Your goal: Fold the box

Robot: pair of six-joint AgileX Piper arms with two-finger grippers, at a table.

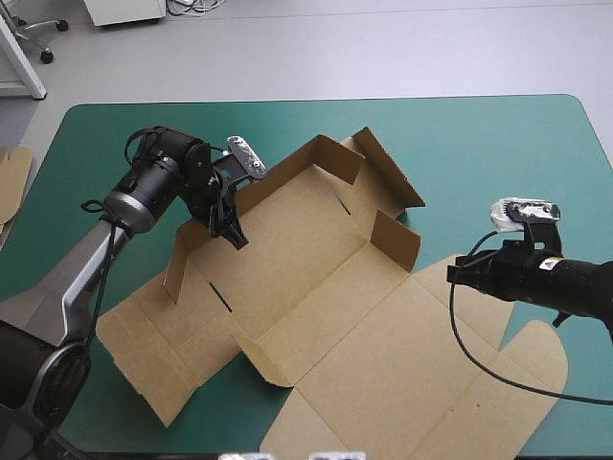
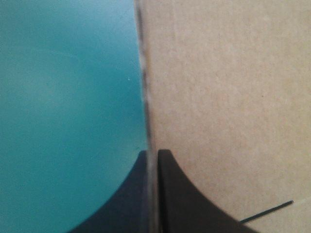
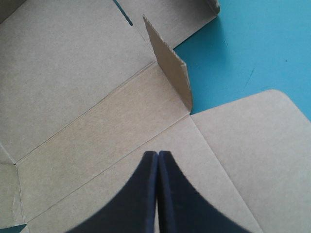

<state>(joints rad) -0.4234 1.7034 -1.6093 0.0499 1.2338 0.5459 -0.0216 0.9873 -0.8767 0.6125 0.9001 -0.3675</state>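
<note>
Left end effector pinches the raised side wall of the brown box, likely to hold it upright; the box lies open on the bench. Right end effector, closed and empty, hovers over its flat lid.

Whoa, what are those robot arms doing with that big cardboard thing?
They are folding a brown box out of a cut sheet on the teal-green table. The left tool is pinching the top edge of one long wall, which stands raised. The right tool is shut on nothing and is above the flat lid part. A few flaps are up, but most of the sheet lies flat.
</note>
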